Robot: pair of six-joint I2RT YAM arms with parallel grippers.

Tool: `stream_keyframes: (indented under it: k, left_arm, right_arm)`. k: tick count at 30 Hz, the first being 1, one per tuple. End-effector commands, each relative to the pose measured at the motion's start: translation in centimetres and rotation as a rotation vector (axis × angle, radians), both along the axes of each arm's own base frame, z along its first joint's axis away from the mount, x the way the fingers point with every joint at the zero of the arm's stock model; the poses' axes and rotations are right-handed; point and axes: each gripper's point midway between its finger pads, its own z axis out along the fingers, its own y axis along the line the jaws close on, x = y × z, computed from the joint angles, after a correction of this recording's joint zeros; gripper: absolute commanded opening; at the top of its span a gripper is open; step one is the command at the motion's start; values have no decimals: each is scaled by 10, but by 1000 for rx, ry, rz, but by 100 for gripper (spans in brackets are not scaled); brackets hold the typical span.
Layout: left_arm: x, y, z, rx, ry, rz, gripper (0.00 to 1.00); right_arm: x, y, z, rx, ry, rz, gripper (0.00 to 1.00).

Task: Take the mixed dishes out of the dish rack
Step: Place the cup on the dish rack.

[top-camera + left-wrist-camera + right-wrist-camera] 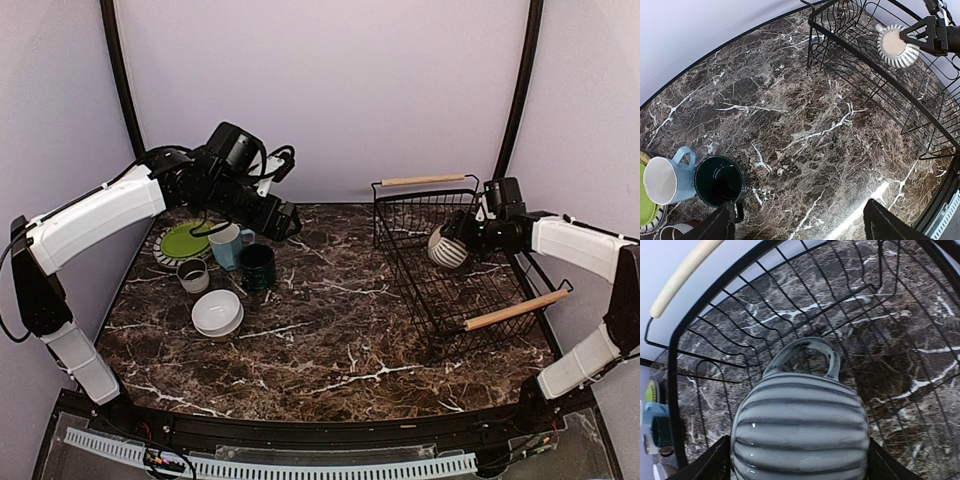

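Observation:
My right gripper (462,238) is shut on the striped grey mug (448,248) and holds it over the dish rack (448,290); in the right wrist view the mug (800,427) fills the space between my fingers. The rack shows no other dishes. At the table's left stand the lime-green plate (183,240) on the black-striped white plate, the light blue mug (226,245), the dark green mug (257,267), the small grey cup (193,275) and the white bowl (217,313). My left gripper (285,222) is open and empty above the dark green mug (720,181).
The rack has two wooden rod handles, one at the back (422,180) and one at the front right (515,310). The marble tabletop (330,330) lies between the dishes and the rack. Purple walls close in the back and sides.

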Motion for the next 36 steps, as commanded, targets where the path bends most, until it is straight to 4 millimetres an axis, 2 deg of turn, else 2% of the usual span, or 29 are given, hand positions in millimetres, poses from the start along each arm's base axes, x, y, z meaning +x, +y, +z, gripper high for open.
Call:
stream_keyframes:
  k: [1, 4, 8, 15, 19, 23, 25, 27, 31, 33, 36]
  left_arm:
    - [-3, -3, -7, 0, 28, -8, 88]
    - [-3, -4, -10, 5, 35, -8, 88]
    - [-1, -4, -15, 16, 43, -5, 88]
    - [0, -3, -18, 31, 42, 1, 88]
    - [0, -2, -17, 30, 40, 1, 88]
    - [0, -2, -16, 30, 36, 2, 88]
    - [1, -1, -17, 32, 37, 4, 88]
    - [0, -2, -17, 33, 38, 2, 88]
    - [0, -2, -18, 34, 40, 1, 88]
    - [1, -2, -19, 35, 42, 1, 88]
    - [1, -3, -19, 35, 43, 0, 88]
  right_arm:
    - [-12, -32, -1, -311, 67, -32, 31]
    - [-19, -44, -8, -483, 130, -54, 32]
    - [-27, -49, -22, -672, 219, -49, 32]
    - [-43, -46, -42, -1018, 363, -40, 34]
    - [-46, -36, -57, -1095, 423, -9, 42]
    - [-45, -11, -66, -995, 434, 77, 65]
    - [-43, 5, -62, -901, 402, 131, 78]
    - [-41, 20, -52, -809, 358, 175, 86]
    - [-40, 45, -30, -658, 289, 263, 98]
    - [-42, 54, -22, -597, 265, 303, 99]
    - [-45, 57, -10, -522, 247, 309, 99]
